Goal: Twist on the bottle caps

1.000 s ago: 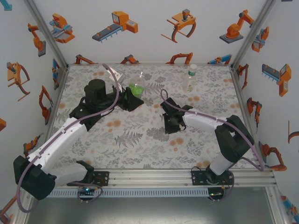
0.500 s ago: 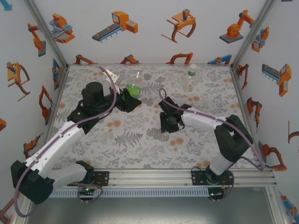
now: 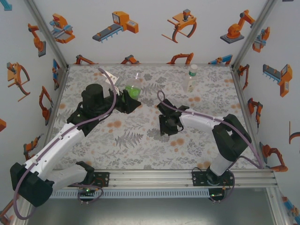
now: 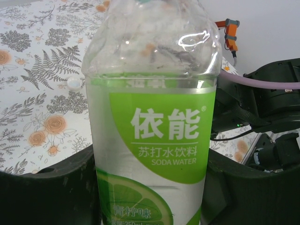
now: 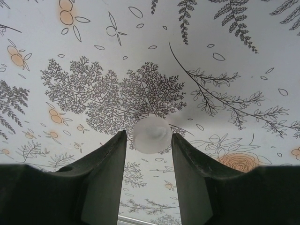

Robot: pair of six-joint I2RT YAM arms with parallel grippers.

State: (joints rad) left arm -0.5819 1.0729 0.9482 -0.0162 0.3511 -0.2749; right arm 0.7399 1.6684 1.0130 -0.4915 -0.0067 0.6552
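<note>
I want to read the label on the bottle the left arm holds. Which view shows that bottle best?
Left wrist: the bottle stands close-up between the fingers, green label readable. The top external view shows the same bottle small, label illegible.

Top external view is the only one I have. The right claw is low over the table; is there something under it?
Observer: Yes. A small white cap lies on the table between the fingertips of the right claw.
Operator: Is the claw closed on it?
Observer: No, the fingers stand apart, one on each side of the cap; touching or not, I cannot tell.
Operator: And the bottle in the left claw?
Observer: The left claw is shut on the bottle; its green label reads SODA WATER.
</note>
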